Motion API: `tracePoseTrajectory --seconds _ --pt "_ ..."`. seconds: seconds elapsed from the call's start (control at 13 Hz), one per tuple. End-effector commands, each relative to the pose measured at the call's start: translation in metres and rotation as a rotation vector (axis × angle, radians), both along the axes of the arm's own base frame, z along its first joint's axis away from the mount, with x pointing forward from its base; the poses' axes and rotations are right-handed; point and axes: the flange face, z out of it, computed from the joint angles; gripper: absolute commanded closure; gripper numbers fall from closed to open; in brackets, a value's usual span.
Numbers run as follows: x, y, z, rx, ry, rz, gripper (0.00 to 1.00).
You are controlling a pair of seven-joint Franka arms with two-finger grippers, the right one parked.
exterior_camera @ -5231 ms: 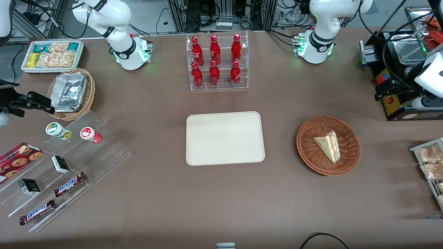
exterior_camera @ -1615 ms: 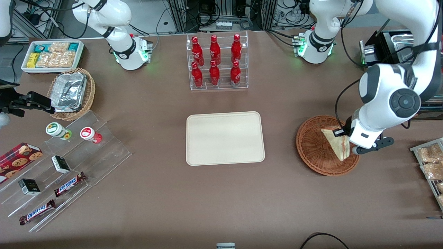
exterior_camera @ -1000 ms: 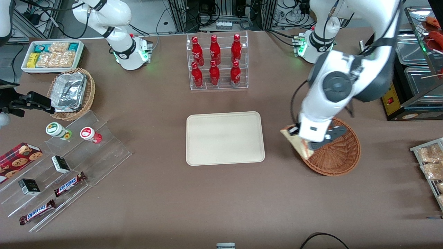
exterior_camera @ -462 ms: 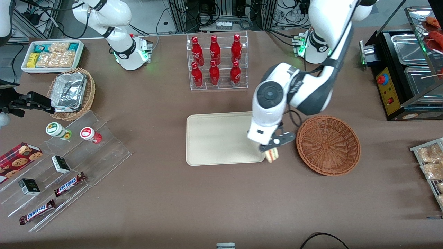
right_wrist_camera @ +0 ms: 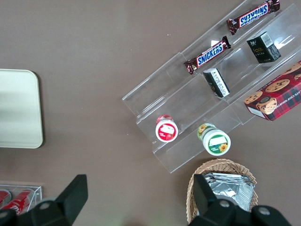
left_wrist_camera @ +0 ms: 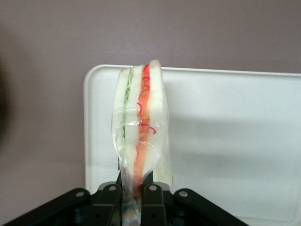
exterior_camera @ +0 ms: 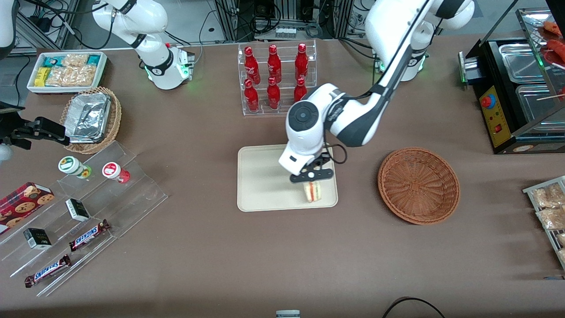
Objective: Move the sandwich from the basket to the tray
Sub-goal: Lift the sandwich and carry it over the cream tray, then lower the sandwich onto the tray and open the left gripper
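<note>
Brown table (exterior_camera: 220, 247), gripper (exterior_camera: 311, 176) w/ sandwich (exterior_camera: 312, 191) over tray (exterior_camera: 260, 185), basket (exterior_camera: 418, 185) beside.

"SNICKERS" reads in blue on two brown candy bars (right_wrist_camera: 209, 54) (right_wrist_camera: 252, 13) lying on the clear stepped rack (right_wrist_camera: 188, 94) (the same two bars show in the front view too). Print on the small dark boxes (right_wrist_camera: 263, 46) is unreadable.

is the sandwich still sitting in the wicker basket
No, the basket holds nothing; the sandwich is clamped in the gripper over the tray, at the tray's corner nearest the basket.
</note>
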Motion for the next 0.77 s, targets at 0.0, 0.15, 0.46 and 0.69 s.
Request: tracePoseTrajectory --seconds 0.0,0.15,0.46,0.69 --pt "-0.013 -0.028 -0.017 0.008 -0.015 -0.066 1.00" --pt "-0.022 -0.036 -0.037 0.020 0.001 -0.086 1.00" --pt "-0.042 -0.057 -0.055 0.017 0.003 -0.128 1.00" --pt "-0.049 -0.066 -0.063 0.021 0.006 -0.144 0.73"
